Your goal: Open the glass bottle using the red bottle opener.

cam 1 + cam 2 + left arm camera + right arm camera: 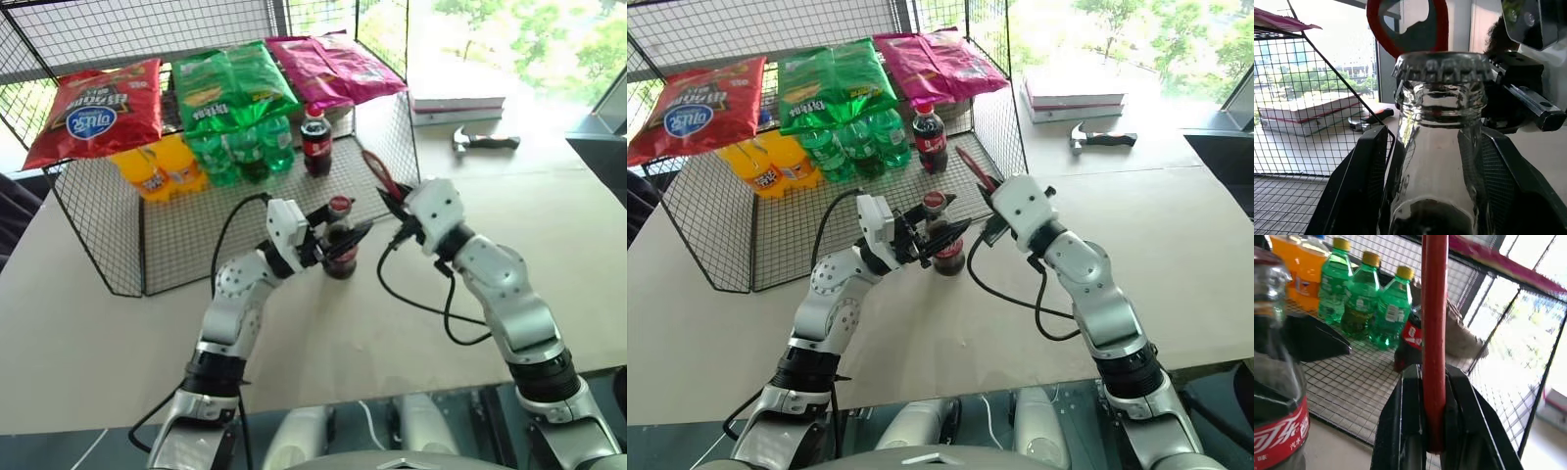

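While the left gripper (338, 240) pinches the glass bottle (340, 257) with a finger on each side of the body, the bottle stands upright on the table (88, 333), just in front of the wire rack (118, 235). I think it is held so that it cannot tip or turn when the cap (1442, 65) is levered.

The right gripper (1434, 396) is pressed together on the handle of the red opener (377, 172), whose ring head rises just beside and behind the cap, not yet hooked on it. The cap is on, so the opening is not yet done.

Farther back, in the rack, I count one plastic cola bottle (315, 143), three green bottles (1362, 303) and at least two orange ones (157, 168). On top lie three snack bags (233, 83): red, green and pink. Beyond the rack are a hammer (484, 142) and some stacked books (457, 106).
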